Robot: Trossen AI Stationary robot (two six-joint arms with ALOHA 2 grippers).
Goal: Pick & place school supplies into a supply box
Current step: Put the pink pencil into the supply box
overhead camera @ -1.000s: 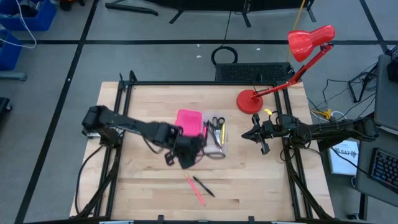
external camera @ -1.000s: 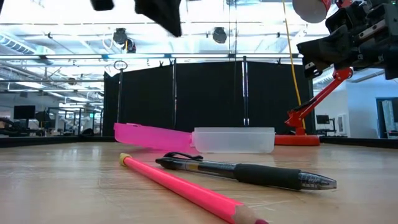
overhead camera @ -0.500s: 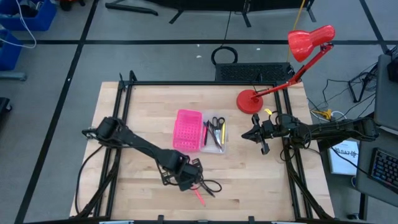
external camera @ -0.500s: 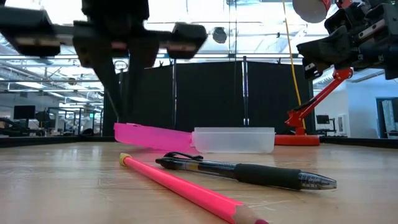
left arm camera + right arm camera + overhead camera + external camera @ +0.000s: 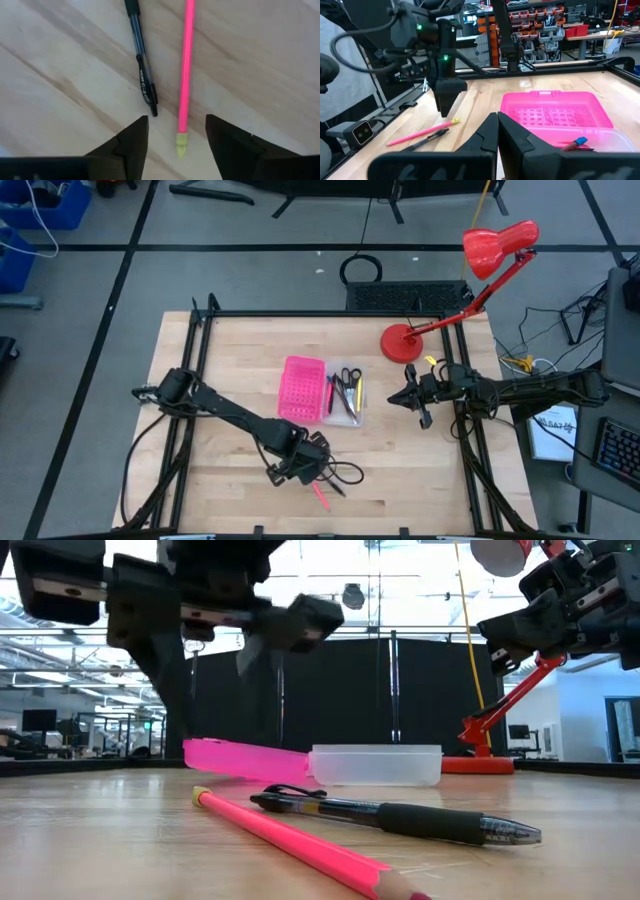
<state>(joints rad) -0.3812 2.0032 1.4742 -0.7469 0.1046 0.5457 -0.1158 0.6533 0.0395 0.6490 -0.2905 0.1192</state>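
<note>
The left gripper, fingers spread, hung over the eraser end of the pink pencil, whose long axis ran toward 12 o'clock beside the pen on the desk; the clenched right gripper waited well apart.

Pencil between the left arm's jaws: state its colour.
Bright pink, with a yellow end; the pencil shows best in the left wrist view.

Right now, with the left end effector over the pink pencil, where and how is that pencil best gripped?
Probably from straight above, near the yellow eraser end of the pink pencil. It lies flat on the table, and the open left end effector already straddles that end, clear of the black pen beside it.
</note>
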